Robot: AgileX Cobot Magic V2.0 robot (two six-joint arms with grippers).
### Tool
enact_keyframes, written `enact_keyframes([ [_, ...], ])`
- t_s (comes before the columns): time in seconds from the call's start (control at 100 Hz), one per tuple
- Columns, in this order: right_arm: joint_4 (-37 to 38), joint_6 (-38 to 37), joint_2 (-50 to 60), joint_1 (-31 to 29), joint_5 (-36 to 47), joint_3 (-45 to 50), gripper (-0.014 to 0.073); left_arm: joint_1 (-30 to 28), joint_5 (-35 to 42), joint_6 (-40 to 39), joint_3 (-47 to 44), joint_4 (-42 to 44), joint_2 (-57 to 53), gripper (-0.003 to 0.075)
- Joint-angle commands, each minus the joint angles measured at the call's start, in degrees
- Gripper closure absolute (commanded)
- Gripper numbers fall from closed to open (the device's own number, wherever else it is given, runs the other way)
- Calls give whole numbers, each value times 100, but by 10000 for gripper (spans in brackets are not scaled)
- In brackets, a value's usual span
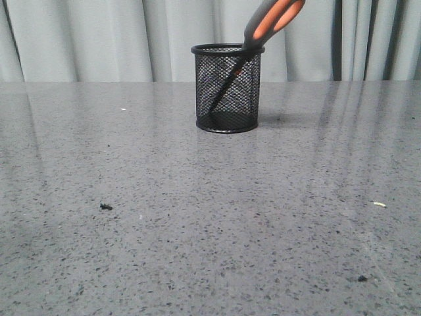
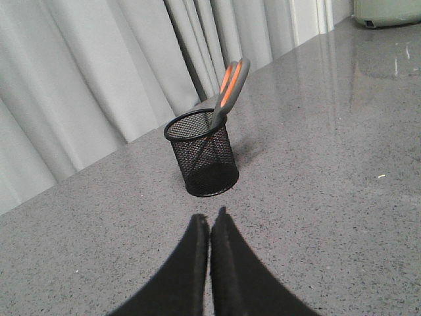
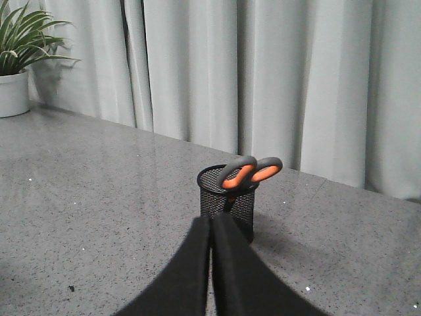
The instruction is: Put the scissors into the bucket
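Observation:
The black wire-mesh bucket (image 1: pixel 227 88) stands upright on the grey table, far centre in the front view. The scissors (image 1: pixel 271 21) stand inside it, blades down, leaning right, with the grey and orange handles sticking out over the rim. No gripper shows in the front view. In the left wrist view my left gripper (image 2: pixel 210 218) is shut and empty, a short way off from the bucket (image 2: pixel 204 161) and scissors (image 2: pixel 230 89). In the right wrist view my right gripper (image 3: pixel 212 217) is shut and empty, in front of the bucket (image 3: pixel 227 197) and the scissors' handles (image 3: pixel 248 172).
Grey curtains hang behind the table's far edge. A potted plant (image 3: pixel 18 59) stands at one end of the table. A pale green object (image 2: pixel 388 12) sits at another corner. Small specks (image 1: pixel 105 207) lie on the speckled tabletop (image 1: pixel 210 217).

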State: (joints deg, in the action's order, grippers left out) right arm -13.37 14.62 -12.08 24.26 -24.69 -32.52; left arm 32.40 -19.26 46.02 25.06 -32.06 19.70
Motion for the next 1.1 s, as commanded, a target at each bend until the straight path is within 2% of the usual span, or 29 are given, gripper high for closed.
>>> enact_keyframes([
  [0.0,31,46,-63,17,430,-116,639,-71,540,-53,44,116,-43,740],
  [0.1,31,46,-63,17,430,-116,639,-464,735,-53,-145,591,-412,740],
  [0.2,31,46,-63,17,430,-116,639,-1097,1406,-198,-522,631,-1008,740],
  [0.25,31,46,-63,17,430,-116,639,-1456,1655,-637,-790,946,-1347,740],
  [0.35,31,46,-63,17,430,-116,639,-2125,1694,-2368,-1282,2017,-1942,740],
  [0.41,31,46,-63,17,430,-116,639,-2419,1645,-2772,-1576,2115,-2145,740],
  [0.61,31,46,-63,17,417,-116,639,-2536,1196,-3651,-2132,2401,-2134,740],
  [0.85,31,46,-63,17,417,-116,639,-2655,570,-3803,-2746,2457,-2134,740],
  [0.89,31,46,-63,17,417,-116,639,-2699,283,-3803,-2729,2457,-2134,740],
  [1.09,31,46,-63,17,408,-116,639,-2962,290,-3803,-2732,2351,-2134,740],
])
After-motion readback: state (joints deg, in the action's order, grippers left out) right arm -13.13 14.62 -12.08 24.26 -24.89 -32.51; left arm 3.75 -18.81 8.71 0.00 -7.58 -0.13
